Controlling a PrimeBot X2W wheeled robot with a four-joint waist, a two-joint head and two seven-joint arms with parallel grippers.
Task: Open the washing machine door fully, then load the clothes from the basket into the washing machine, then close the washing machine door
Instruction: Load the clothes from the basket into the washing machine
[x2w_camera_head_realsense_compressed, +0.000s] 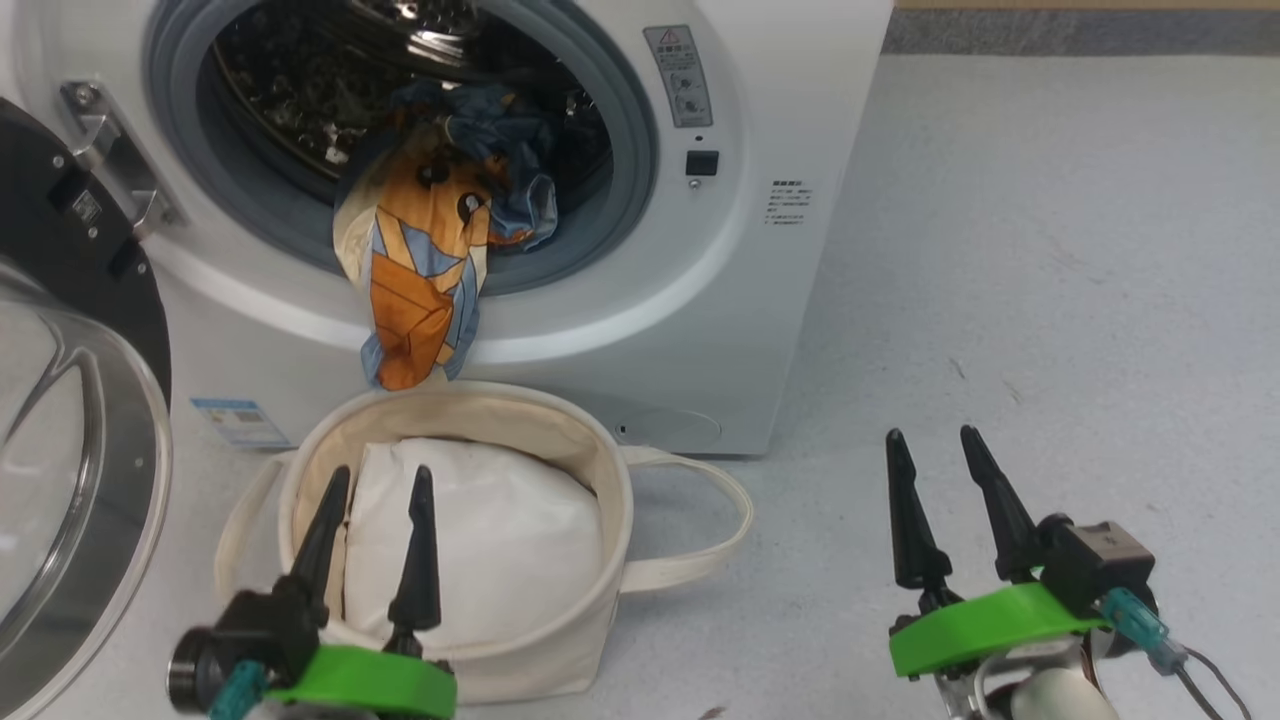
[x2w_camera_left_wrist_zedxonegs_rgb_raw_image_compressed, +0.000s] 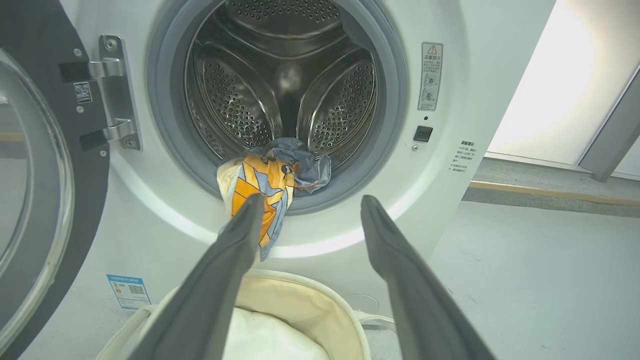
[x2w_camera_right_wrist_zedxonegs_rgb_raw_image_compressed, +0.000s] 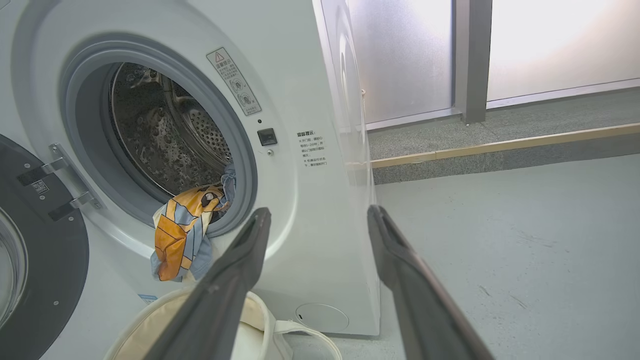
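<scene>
The washing machine (x2w_camera_head_realsense_compressed: 700, 330) stands with its door (x2w_camera_head_realsense_compressed: 90, 270) swung open to the left. The clothes (x2w_camera_head_realsense_compressed: 425, 270), an orange, cream and light-blue piece with blue fabric behind it, hang out of the drum (x2w_camera_left_wrist_zedxonegs_rgb_raw_image_compressed: 280, 75) over the grey ring. Their lower end dangles just above the basket (x2w_camera_head_realsense_compressed: 600, 470), which stands on the floor against the machine's front. My left gripper (x2w_camera_head_realsense_compressed: 381, 472) is open over the basket with nothing between its fingers, and points at the clothes (x2w_camera_left_wrist_zedxonegs_rgb_raw_image_compressed: 270, 175). Over bare floor to the right, my right gripper (x2w_camera_head_realsense_compressed: 930, 433) is open and empty.
A plain white padded bag (x2w_camera_head_realsense_compressed: 480, 540) fills the basket. A blue label sticker (x2w_camera_head_realsense_compressed: 238, 422) sits low on the machine's front. Pale grey floor (x2w_camera_head_realsense_compressed: 1050, 300) stretches to the right. A raised step with a wooden edge (x2w_camera_right_wrist_zedxonegs_rgb_raw_image_compressed: 500, 145) runs beyond the machine, below frosted panels.
</scene>
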